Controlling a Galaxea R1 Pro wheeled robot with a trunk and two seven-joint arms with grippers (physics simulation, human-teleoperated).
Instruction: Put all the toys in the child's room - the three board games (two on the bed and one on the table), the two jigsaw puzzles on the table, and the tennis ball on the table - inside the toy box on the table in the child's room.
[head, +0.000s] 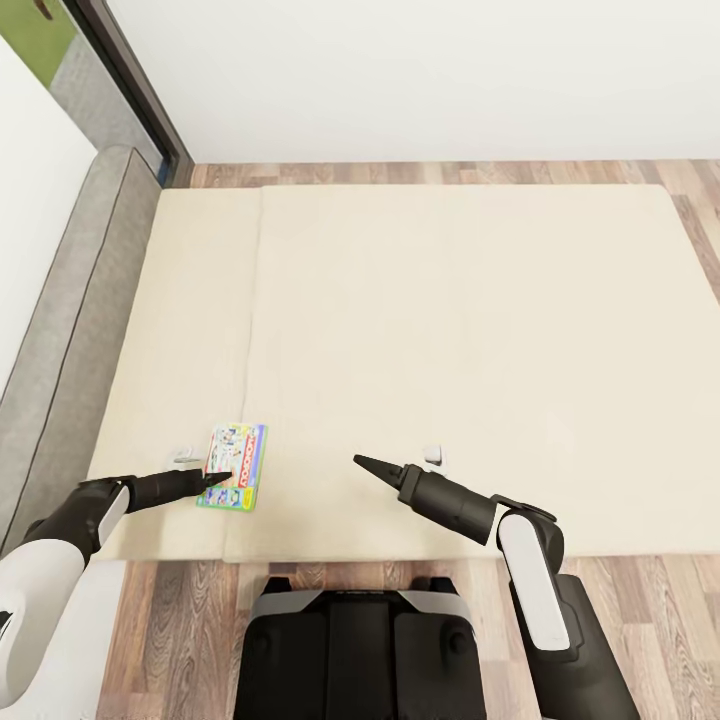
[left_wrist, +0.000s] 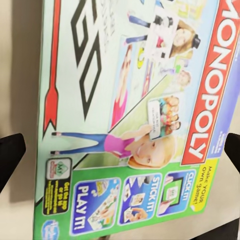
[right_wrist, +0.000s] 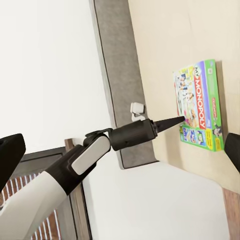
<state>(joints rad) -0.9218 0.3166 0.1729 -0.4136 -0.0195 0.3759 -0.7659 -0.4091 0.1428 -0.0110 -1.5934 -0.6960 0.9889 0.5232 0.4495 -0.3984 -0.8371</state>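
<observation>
Head view: one bed (head: 450, 350) with a plain beige mattress fills the middle, its grey headboard (head: 70, 340) along the left side, wood-plank floor around it and a white wall beyond. One board game, the Monopoly box (head: 236, 466), lies flat on the mattress near the edge closest to the robot, on the headboard side. No other toy can be seen on the bed here. Two arms reach over the mattress. The left gripper (head: 215, 480) comes in from the left, its dark tip over the near part of the box; from here its fingers look drawn together to a point, and I cannot tell whether they touch the box. The right gripper (head: 366, 463) hovers over bare mattress, well apart from the box, also tapering to a point. Two small white objects sit near the arms, too small to identify.

Left wrist view: the Monopoly box (left_wrist: 130, 115) lies directly below, printed lid up. Two dark fingertips, one (left_wrist: 10, 157) at each side edge, stand wide apart, outside the box's sides and holding nothing.

Right wrist view: one box (right_wrist: 199, 106) on the mattress, the left arm's tip (right_wrist: 175, 120) at its edge. The right gripper's own two fingers, one (right_wrist: 11, 152) at each edge, are spread wide and empty.
</observation>
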